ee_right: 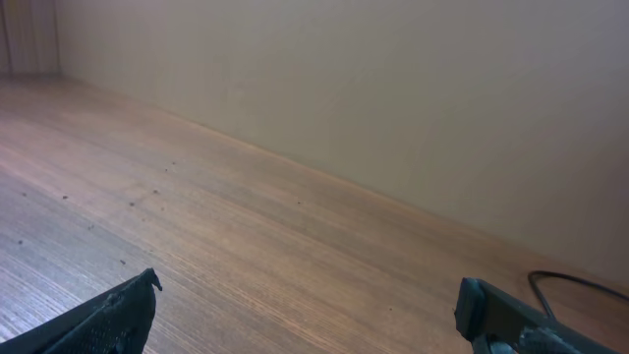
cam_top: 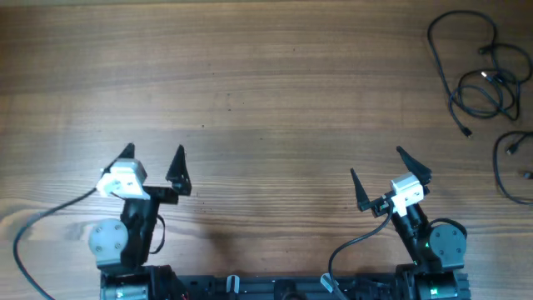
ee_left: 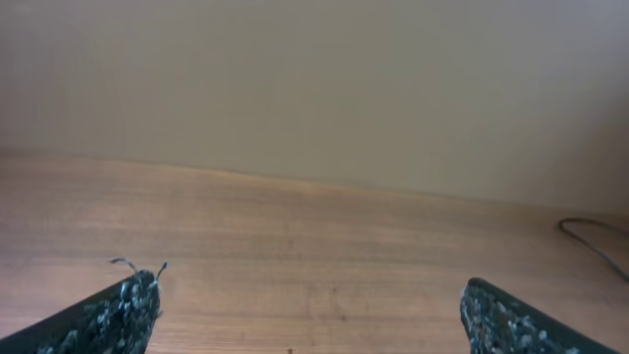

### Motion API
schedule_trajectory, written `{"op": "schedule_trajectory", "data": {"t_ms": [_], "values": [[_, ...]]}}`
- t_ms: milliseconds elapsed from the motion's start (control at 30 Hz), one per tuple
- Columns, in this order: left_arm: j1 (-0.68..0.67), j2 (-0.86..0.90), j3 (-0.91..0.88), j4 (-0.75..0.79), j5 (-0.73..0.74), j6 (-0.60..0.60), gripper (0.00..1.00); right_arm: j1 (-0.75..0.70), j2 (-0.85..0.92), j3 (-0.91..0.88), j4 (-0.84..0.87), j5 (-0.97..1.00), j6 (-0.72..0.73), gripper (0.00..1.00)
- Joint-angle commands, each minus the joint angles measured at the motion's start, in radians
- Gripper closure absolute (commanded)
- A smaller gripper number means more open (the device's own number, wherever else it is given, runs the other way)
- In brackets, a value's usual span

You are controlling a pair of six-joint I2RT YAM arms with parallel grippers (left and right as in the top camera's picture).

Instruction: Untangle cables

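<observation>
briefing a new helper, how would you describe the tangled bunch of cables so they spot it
On the wooden table, go to the far right corner. The tangled cables lie there as several overlapping black loops, unlike the lone cable nearer the front, which is a plain open curve running off the right edge.

No readable text, labels, brands, numbers or signs appear anywhere in the three views; nothing on the table or the arms carries lettering that can be made out.

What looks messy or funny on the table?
The cables lie tangled in overlapping loops at the table's far right corner. The left gripper and right gripper are open, nowhere near them.
</observation>
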Motion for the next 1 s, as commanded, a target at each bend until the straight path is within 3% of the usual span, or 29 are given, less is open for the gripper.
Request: {"op": "schedule_trajectory", "data": {"t_ms": [0, 300, 967], "values": [[-0.01, -0.09, -0.069, 0.01, -0.002, 0.024, 0.0, 0.004, -0.005, -0.001, 0.002, 0.002, 0.017, 0.0], [-0.049, -0.209, -0.146, -0.005, -0.01, 0.024, 0.0, 0.004, -0.005, -0.001, 0.002, 0.002, 0.017, 0.0], [-0.081, -0.228, -0.2, -0.069, -0.029, 0.024, 0.0, 0.004, -0.005, -0.001, 0.002, 0.002, 0.017, 0.0]]}}
